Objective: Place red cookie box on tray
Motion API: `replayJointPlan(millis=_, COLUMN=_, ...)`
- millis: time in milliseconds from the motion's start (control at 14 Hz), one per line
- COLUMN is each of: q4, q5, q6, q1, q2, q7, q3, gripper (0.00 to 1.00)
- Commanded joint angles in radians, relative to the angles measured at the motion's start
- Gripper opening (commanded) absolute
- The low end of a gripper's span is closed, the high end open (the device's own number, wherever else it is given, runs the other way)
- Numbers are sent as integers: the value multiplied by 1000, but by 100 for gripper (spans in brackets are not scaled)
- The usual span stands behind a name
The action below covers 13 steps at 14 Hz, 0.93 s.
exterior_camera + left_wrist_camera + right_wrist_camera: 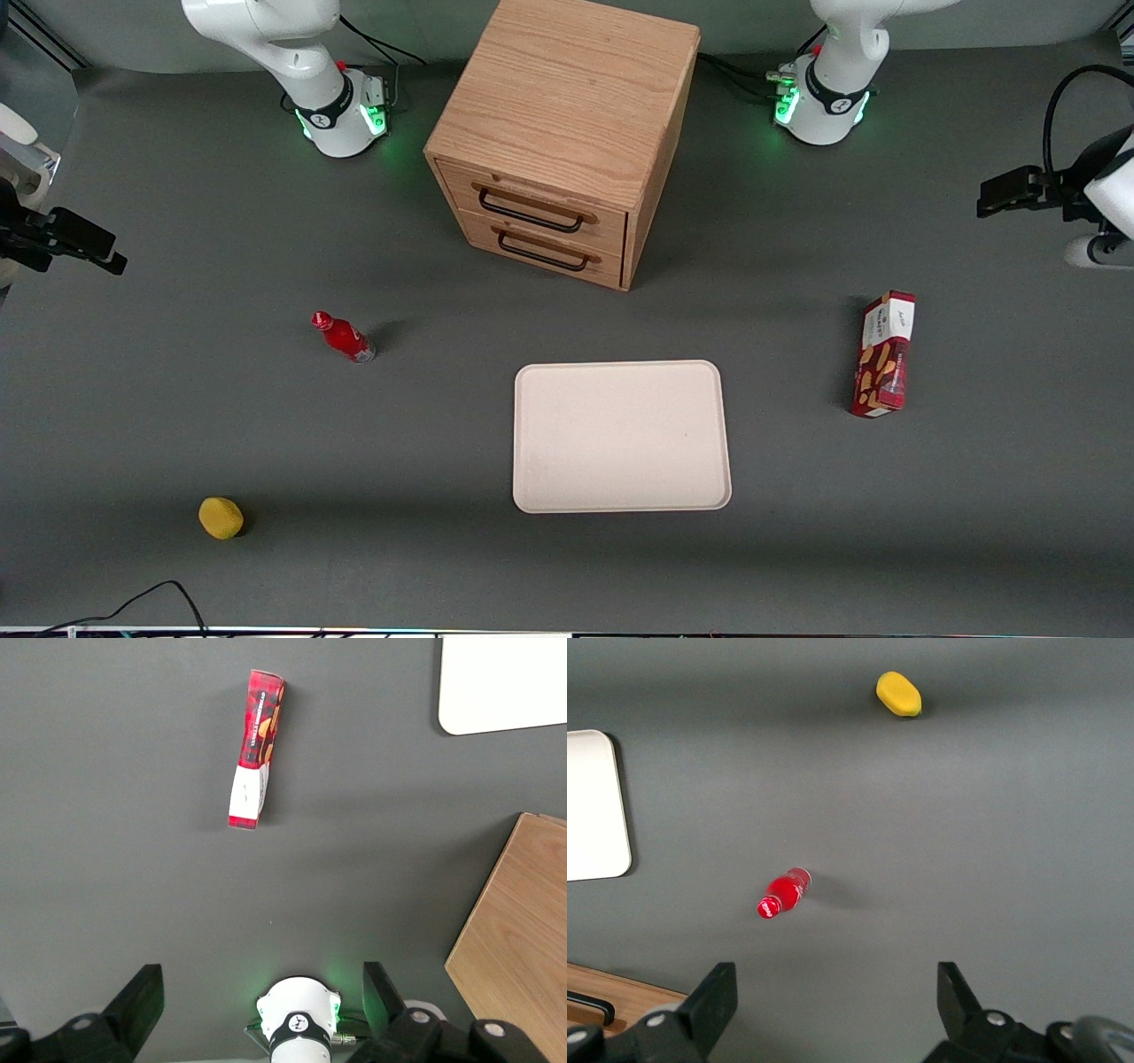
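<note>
The tool [257, 1001] is up high over the working arm's end of the dark gray surface [177, 425]. Its two fingers [142, 997] are spread wide, and nothing is between them. It touches nothing.

The red cookie box [884, 354] stands on its long thin side on the surface, well below the tool and a bit nearer to the front camera than the tool is. It is not in the tool's grip. The white end of the box points to the arm's base [299, 1020]. The red end with the cookie pictures points the other way.

The tray [620, 436] lies flat on the surface, farther from the tool than the box is. It sits toward the middle of the surface, well apart from the box. Its top is bare.

The wooden drawer cabinet [563, 133] stands near the arm's base, beside the space under the tool. Both drawers are shut.

A small red bottle [344, 337] and a yellow thing [221, 517] lie far from the tool, toward the parked arm's end of the surface.
</note>
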Motion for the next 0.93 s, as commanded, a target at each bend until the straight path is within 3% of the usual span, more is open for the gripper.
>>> replayJointPlan(millis=0, q4=-51, q5=9, q6=10, q1=-12, q2=-44, q7=4, q3=10, gripper=100)
replayJointPlan(millis=357, q4=-98, q5=-2, q6=29, q1=-8, q2=-18, q7=10, q3=13, gripper=100)
replayJointPlan(millis=643, q4=-430, q5=-8, q6=489, q1=-8, q2=14, q7=92, q3=35, gripper=100)
replayJointPlan(millis=857, q4=-552, q5=3, q6=750, q1=-6, q2=77, q7=154, q3=40, gripper=100)
